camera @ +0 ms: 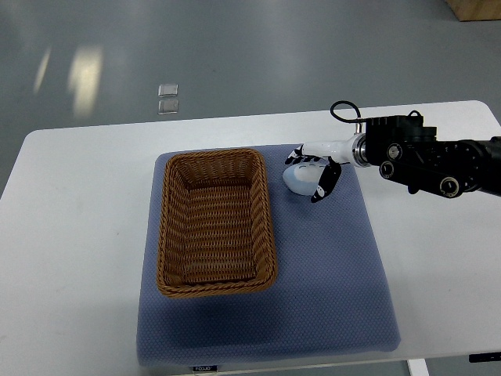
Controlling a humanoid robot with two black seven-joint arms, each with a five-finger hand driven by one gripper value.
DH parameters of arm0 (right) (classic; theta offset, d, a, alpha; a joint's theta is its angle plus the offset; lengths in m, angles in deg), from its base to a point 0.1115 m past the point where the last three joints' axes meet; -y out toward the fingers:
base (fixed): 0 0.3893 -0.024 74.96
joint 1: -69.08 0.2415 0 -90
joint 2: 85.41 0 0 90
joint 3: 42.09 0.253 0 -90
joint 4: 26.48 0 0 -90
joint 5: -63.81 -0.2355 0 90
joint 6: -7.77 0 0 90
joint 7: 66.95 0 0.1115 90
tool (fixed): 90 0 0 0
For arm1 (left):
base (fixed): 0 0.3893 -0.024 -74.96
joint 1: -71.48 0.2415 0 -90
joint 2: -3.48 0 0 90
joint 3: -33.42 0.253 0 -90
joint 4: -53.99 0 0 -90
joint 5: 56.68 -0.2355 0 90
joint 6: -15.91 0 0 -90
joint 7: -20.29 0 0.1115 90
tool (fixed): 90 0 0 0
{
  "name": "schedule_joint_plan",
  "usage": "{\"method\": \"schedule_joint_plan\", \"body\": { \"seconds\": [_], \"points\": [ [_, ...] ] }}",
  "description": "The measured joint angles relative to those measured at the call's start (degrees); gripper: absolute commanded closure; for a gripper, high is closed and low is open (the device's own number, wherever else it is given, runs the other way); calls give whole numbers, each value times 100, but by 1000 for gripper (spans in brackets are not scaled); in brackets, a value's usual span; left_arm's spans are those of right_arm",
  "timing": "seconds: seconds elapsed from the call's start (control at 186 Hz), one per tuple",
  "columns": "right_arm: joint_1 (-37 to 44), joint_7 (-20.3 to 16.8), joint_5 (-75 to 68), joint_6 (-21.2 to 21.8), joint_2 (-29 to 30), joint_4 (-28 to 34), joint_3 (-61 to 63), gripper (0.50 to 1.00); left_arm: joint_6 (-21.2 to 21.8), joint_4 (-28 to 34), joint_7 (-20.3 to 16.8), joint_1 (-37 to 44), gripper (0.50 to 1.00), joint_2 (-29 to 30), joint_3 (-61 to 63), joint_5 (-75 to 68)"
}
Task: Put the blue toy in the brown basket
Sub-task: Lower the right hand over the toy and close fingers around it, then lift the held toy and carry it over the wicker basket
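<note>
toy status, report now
Right hand wrapped on toy, over the mat right of basket. Left arm not in view. Basket empty, path clear.

One basket, one toy, one hand on a single mat.
One brown basket (217, 222), one pale-blue toy (299, 179), one robot hand (316, 170), one blue mat (329, 290).

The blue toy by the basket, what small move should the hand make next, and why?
Probably close and lift. The right hand has its fingers curled around the pale blue toy, which seems to rest on the blue mat just right of the brown basket. The basket looks empty, so a short rise should clear its rim before moving left over it.
</note>
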Motion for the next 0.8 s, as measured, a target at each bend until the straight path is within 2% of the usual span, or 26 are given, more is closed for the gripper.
{"method": "schedule_joint_plan", "body": {
  "seconds": [0.032, 0.038, 0.043, 0.08, 0.172, 0.359, 0.477, 0.799],
  "points": [
    [-21, -2, 18, -32, 5, -13, -5, 767, 0, -8, 0, 0, 500, 0, 2, 0],
    [-24, -2, 21, -38, 6, -15, -6, 791, 0, -10, 0, 0, 500, 0, 2, 0],
    [-27, -3, 25, -44, 7, -18, -6, 791, 0, -12, 0, 0, 500, 0, 2, 0],
    [-52, -5, 51, -82, 11, -30, -9, 879, 0, -25, 0, 0, 500, 0, 4, 0],
    [-106, -21, 127, -184, 13, -58, -26, 997, 0, -36, 0, 0, 500, 0, 6, 0],
    [-84, -140, 132, -217, -73, -81, -87, 1000, 0, -45, 0, 0, 500, 0, 9, 0],
    [114, -148, 77, -111, -369, 74, -60, 1000, 0, -46, 0, 0, 500, 0, 15, 0],
    [1375, -140, -797, 390, -1245, 1645, -31, 1000, 0, -47, 0, 0, 500, 0, 23, -1]
  ]
}}
